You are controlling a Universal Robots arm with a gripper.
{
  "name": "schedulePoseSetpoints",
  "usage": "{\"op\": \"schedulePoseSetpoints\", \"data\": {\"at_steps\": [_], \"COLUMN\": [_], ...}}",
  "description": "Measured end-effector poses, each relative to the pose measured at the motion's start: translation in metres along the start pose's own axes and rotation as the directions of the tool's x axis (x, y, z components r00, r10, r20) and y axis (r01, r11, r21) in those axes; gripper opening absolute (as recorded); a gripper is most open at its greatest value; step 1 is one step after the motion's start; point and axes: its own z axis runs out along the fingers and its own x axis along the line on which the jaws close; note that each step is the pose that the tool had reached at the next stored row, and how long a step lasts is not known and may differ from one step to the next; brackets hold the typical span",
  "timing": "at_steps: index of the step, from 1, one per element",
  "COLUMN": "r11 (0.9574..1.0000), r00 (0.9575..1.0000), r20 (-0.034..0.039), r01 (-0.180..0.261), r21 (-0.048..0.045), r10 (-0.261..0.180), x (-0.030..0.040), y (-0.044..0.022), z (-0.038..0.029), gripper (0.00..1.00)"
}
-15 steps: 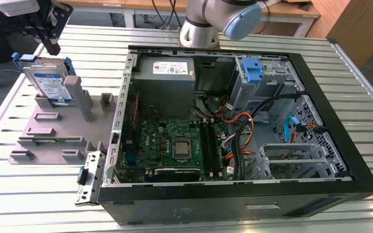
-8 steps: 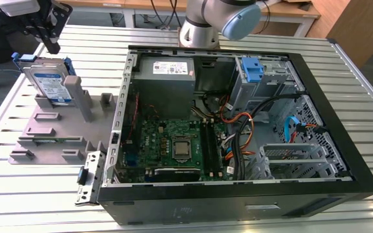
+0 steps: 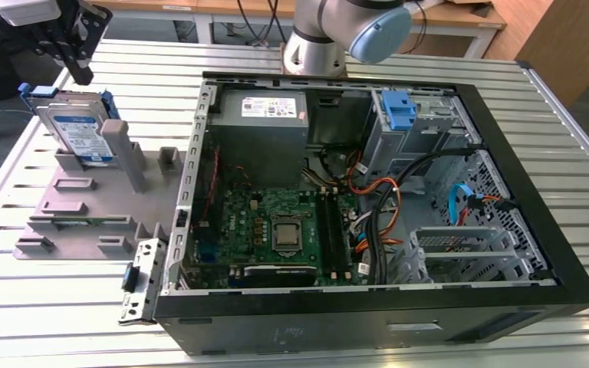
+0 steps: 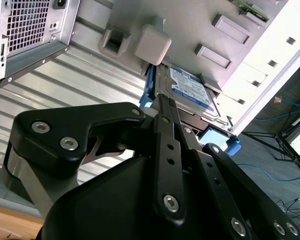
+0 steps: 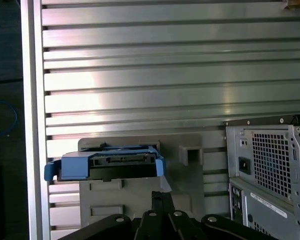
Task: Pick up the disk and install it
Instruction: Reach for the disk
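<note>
One disk (image 3: 77, 132) leans untouched in its grey holder (image 3: 100, 201) on the bench (image 3: 49, 307); gripper (image 3: 82, 75) hovers above, fingers (image 4: 166, 115) clenched empty; installation not begun.

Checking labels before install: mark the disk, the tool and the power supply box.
disk (image 3: 76, 130), exterior view, white-and-blue label.
tool (image 3: 80, 73), exterior view, lower tip.
power supply box (image 3: 264, 142), exterior view, grey face.

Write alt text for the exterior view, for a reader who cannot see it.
A robot arm's gripper, shut and empty, hangs close above the disk, which leans in a grey fixture on a slatted metal table. At the exterior view's right lies an open computer case, its motherboard exposed.
</note>
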Motion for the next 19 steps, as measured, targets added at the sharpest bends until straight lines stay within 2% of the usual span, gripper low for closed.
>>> {"op": "schedulePoseSetpoints", "data": {"at_steps": [8, 19], "r11": [1.0000, 1.0000], "r00": [1.0000, 1.0000], "r20": [0.0001, -0.0001], "r01": [0.000, 0.000], "r21": [0.0000, 0.0001], "r10": [0.000, 0.000], "x": [0.0004, 0.0133], "y": [0.0000, -0.0006], "z": [0.0000, -0.0004], "gripper": [0.11, 0.11]}}
